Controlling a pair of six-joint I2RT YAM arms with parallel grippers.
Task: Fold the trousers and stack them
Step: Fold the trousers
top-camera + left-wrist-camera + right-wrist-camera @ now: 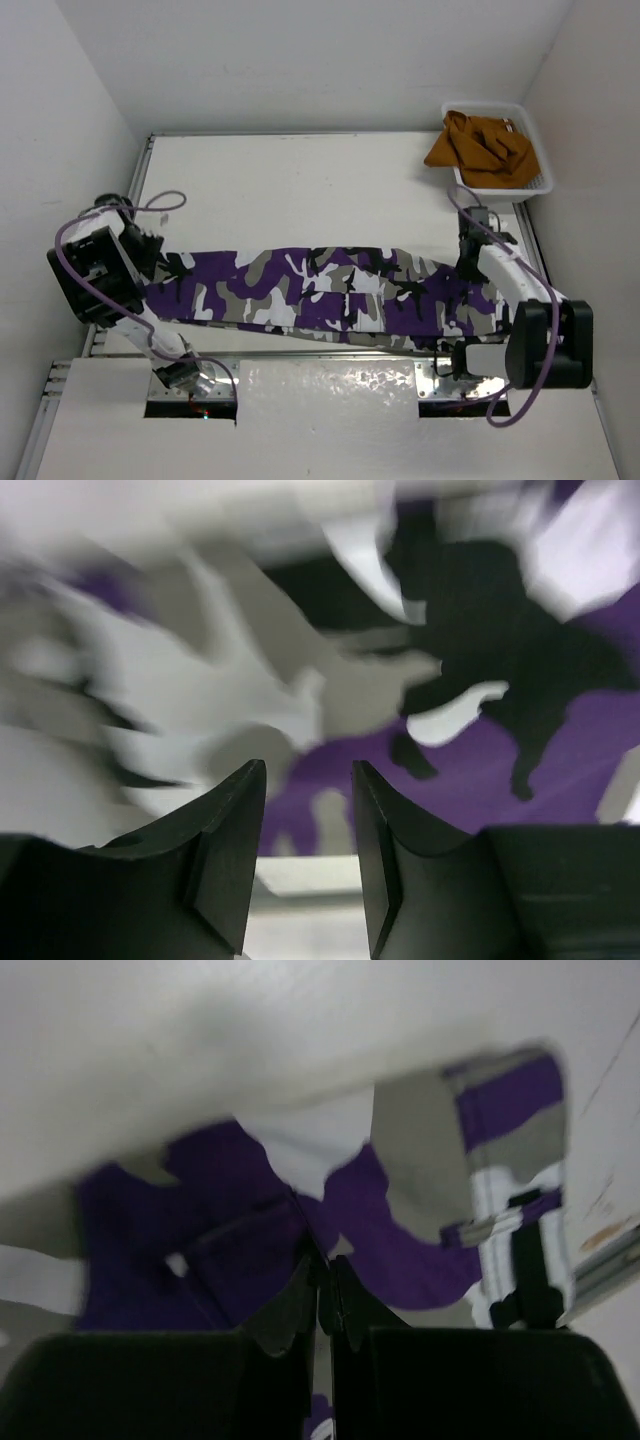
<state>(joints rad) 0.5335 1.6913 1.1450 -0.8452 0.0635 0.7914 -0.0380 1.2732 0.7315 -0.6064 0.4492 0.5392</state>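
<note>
The trousers [320, 290], in purple, white, grey and black camouflage print, lie stretched in a long band across the table from left to right. My left gripper [152, 252] is at their left end. In the left wrist view it [308, 775] is open and empty just above the blurred fabric [480, 730]. My right gripper [473, 256] is at the right end of the trousers. In the right wrist view it [322, 1272] is shut, with a fold of the purple fabric [230, 1230] running into its tips.
A white basket [530, 185] stands at the back right corner and holds a plain orange-brown garment [482, 150]. White walls close in the table on the left, back and right. The bare tabletop [300, 190] lies behind the trousers.
</note>
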